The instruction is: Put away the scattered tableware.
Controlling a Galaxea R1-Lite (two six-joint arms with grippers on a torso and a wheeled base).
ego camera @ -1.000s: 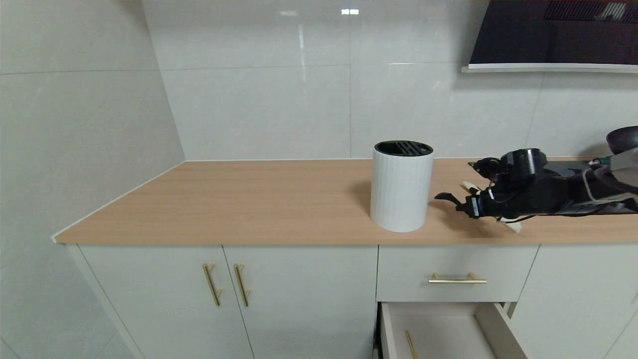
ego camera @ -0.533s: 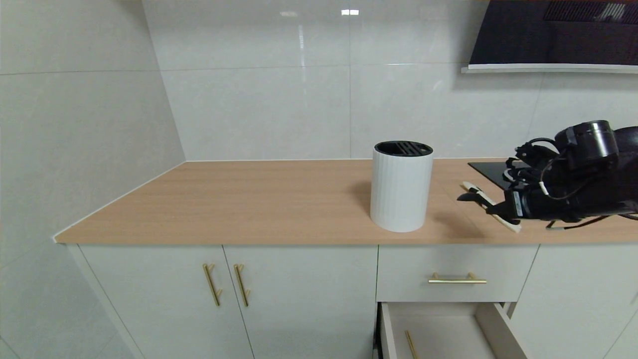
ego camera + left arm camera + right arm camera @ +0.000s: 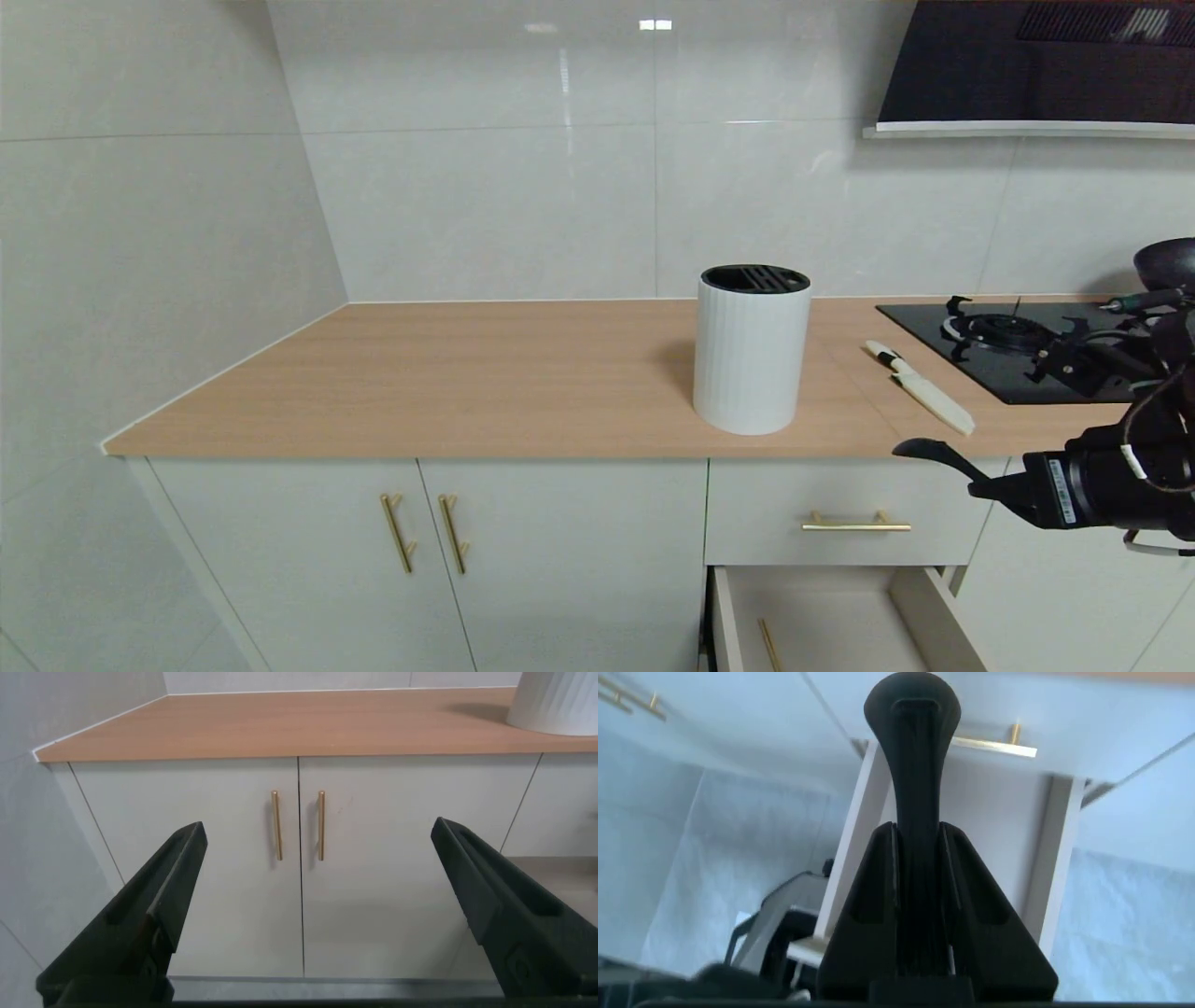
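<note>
Knife point(image 3: 920, 387) on counter point(image 3: 513, 373), right claw point(image 3: 920, 450) higher, apart

A pale-bladed knife point(image 3: 920, 387) is lying flat on the wooden worktop point(image 3: 513, 373), its handle pointing toward the back wall and its tip angling toward the front edge. Near it on the left, not touching it, a white ribbed cylindrical knife holder point(image 3: 752, 350) is standing upright, its black slotted top facing up.
</note>
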